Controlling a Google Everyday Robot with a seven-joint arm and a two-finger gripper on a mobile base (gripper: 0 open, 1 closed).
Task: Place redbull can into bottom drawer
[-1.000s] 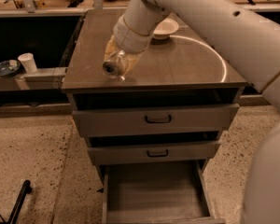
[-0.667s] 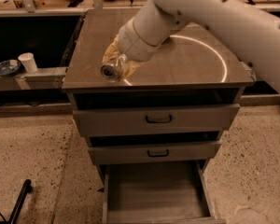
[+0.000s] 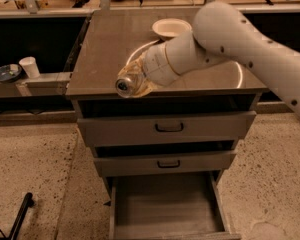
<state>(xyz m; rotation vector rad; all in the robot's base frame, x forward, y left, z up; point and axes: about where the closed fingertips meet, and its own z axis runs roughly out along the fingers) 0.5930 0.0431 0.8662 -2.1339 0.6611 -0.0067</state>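
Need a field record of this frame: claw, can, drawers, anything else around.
claw: above the front left edge of the cabinet top, shut on the can
redbull can: held sideways in the claw, round end toward the camera
bottom drawer: pulled open, bare floor showing, lower than the can and a little to its right
top drawer: black handle, not pulled out
middle drawer: black handle, not pulled out
white bowl: on the cabinet top, behind the claw
white cup: left of the cabinet
task state: can not yet in the drawer
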